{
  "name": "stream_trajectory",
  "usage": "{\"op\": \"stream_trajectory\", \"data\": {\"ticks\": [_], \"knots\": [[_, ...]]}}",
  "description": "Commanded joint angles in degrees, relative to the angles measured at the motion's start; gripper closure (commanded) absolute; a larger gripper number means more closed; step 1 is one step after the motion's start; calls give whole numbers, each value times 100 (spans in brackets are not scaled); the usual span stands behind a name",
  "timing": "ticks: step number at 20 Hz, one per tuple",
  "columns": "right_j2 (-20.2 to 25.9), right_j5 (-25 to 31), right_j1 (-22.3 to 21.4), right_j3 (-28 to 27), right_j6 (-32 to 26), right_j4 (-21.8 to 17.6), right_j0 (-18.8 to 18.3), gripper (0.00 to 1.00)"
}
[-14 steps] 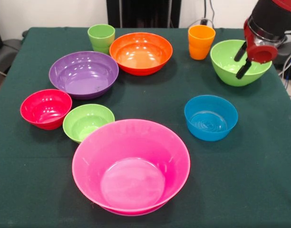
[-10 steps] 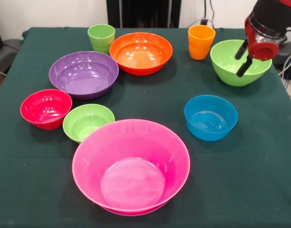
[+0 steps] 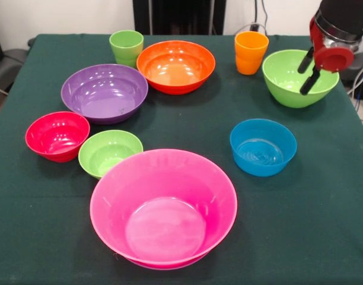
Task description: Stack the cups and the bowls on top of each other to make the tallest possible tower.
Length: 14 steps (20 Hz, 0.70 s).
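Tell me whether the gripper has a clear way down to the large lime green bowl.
Probably yes. The gripper hangs with its jaws open right above the large lime green bowl, which is empty. The orange cup stands apart to one side, so nothing seems to block it.

arm (image 3: 341, 24) cut off by top edge; fingers (image 3: 310, 81) hide part of large green bowl (image 3: 288, 80).

No text, label, brand, number or sign can be read on anything shown in the front view.
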Motion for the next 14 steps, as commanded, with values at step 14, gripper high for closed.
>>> {"op": "stream_trajectory", "data": {"ticks": [14], "knots": [[861, -745, 1222, -673, 1216, 404, 366, 0]]}}
